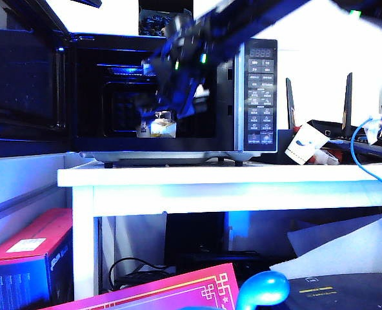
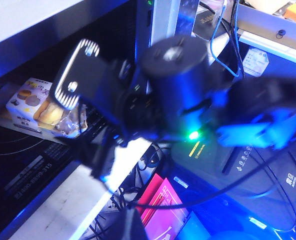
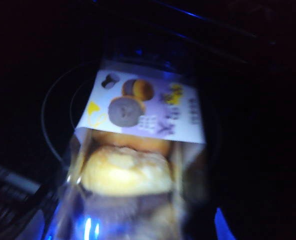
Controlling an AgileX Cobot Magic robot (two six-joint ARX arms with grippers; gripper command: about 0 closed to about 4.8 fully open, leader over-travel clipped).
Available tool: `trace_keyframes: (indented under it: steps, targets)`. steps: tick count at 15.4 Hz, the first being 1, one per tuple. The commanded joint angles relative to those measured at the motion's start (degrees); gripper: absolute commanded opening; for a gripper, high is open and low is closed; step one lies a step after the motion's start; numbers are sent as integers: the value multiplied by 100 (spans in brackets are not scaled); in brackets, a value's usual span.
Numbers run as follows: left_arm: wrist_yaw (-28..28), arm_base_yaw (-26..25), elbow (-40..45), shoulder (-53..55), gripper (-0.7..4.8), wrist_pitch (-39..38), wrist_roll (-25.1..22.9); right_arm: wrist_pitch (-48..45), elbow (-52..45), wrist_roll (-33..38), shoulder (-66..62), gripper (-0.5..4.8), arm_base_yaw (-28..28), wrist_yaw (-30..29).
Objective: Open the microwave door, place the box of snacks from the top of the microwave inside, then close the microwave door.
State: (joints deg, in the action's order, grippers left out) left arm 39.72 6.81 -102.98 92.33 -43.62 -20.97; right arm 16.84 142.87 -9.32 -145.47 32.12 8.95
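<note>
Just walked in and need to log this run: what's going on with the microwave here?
The microwave stands with its door swung open to the left. The snack box sits on the floor of the cavity. The right gripper hangs at the cavity mouth just above the box, jaws open and holding nothing. Only the tip of the left gripper is visible at the top edge of the exterior view; its camera looks on from the side. The box is in, so closing the door remains.

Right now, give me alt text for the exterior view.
The right end effector hangs open over the snack box lying inside the microwave, whose door is swung wide open to the left. Only the tip of the left end effector is visible, at the top edge.
</note>
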Motion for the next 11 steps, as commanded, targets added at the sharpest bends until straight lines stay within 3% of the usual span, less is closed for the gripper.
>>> trace_keyframes:
  steps: [1,5,11]
  targets:
    - [52,-7,-11,-24,-5,125,-2,761,31,-11,350,479,17,-11]
    - [63,-7,-11,-22,-5,129,-2,1847,31,2,551,479,17,20]
    - [63,-7,-11,-24,-5,85,2,1357,24,125,494,479,2,192]
